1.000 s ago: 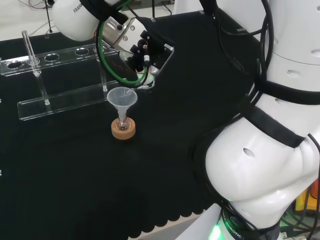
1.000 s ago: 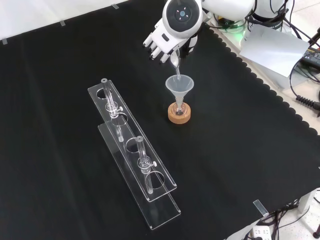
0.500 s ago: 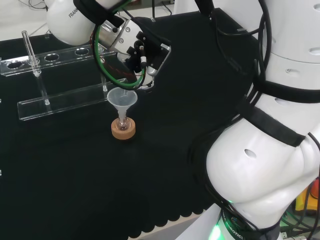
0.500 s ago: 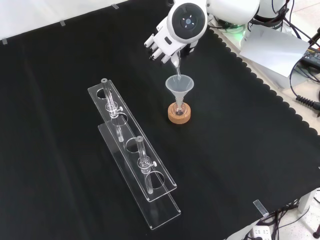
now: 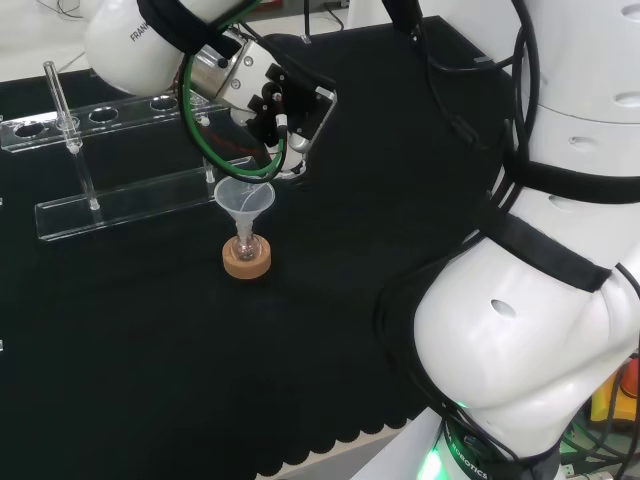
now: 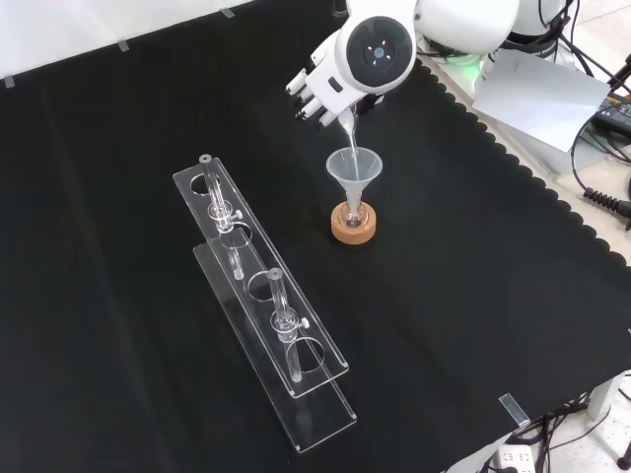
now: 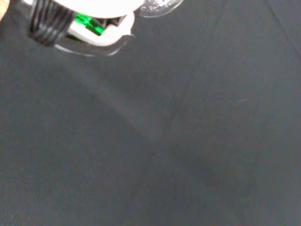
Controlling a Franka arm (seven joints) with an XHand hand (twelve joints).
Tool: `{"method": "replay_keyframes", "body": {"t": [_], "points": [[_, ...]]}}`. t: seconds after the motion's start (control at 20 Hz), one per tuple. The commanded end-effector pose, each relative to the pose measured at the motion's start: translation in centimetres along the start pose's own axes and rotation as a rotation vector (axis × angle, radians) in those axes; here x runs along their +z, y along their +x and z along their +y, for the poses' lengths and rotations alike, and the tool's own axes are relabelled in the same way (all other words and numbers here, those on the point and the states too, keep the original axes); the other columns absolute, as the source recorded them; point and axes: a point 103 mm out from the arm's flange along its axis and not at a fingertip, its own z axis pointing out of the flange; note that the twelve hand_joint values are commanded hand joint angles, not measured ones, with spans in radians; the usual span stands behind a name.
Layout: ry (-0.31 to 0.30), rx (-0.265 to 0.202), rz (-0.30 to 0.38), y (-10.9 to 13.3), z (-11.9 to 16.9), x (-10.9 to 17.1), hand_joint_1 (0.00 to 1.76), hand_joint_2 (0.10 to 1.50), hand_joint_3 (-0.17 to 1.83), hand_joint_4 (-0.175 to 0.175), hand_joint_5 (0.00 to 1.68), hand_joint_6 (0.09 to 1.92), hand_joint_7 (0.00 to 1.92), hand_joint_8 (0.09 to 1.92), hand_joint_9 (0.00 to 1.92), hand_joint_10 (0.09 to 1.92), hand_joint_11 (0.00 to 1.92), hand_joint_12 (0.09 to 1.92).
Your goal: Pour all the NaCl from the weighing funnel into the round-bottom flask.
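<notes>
One clear weighing funnel (image 6: 347, 128) is being held in the curled fingers of the hand (image 6: 320, 89), tilted spout-down into a plastic funnel (image 6: 354, 169) (its stem in the round-bottom flask (image 6: 354, 212) on a cork ring (image 6: 354, 229)) on the bench (image 6: 473, 296).

A black cloth (image 6: 118, 148) covers the table, and its right edge in the front view is cut in small scallops (image 6: 552, 207). Beyond that edge lies a pale surface with a grey sheet (image 6: 537, 94) and dark cables (image 6: 603, 197). Strips of pale tape (image 6: 513, 409) hold the cloth's edge. In the head view, a light floor (image 5: 40, 35) shows at far left.
</notes>
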Motion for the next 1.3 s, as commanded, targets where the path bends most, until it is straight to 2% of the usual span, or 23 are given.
{"method": "replay_keyframes", "body": {"t": [0.05, 0.6, 1.3], "points": [[0.007, 0.014, -0.034, 0.0, -0.1, -0.3, 1.09, 0.62, 0.85, 0.175, 1.14, 1.0, 0.63, 0.61, 0.91, 0.43, 0.61, 1.21], [0.012, 0.021, -0.079, -0.3, -0.2, -0.7, 1.09, 0.62, 0.85, 0.175, 1.14, 1.0, 0.63, 0.61, 0.91, 0.43, 0.61, 1.21], [0.017, 0.026, -0.158, 0.5, -0.2, -2.1, 1.09, 0.62, 0.85, 0.175, 1.14, 1.0, 0.62, 0.6, 0.9, 0.42, 0.61, 1.21]]}}
